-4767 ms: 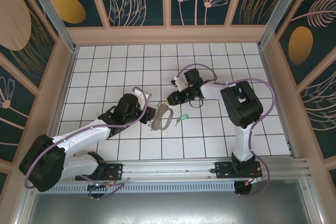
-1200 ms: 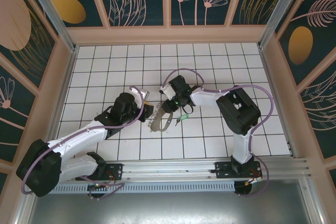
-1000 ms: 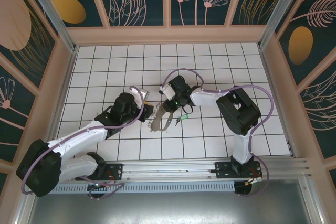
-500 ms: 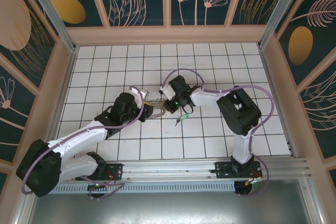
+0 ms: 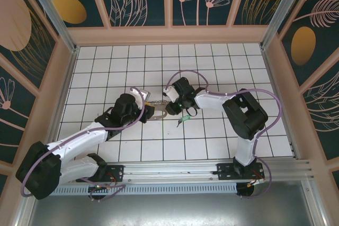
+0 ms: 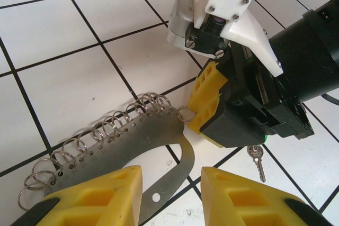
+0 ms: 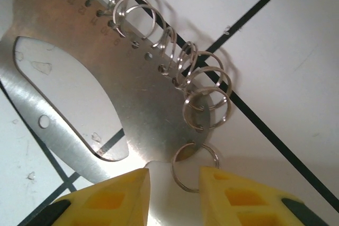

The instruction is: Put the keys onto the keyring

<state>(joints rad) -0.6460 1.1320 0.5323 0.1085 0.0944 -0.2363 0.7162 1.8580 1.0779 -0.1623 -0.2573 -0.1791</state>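
The left end effector is part open and empty above the narrow end of the keyring, a flat metal loop with small wire rings along one edge. The right end effector has its fingers apart, straddling the last ring at the loop's other tip. The green-headed key lies on the bench just beside it, apart from the keyring.
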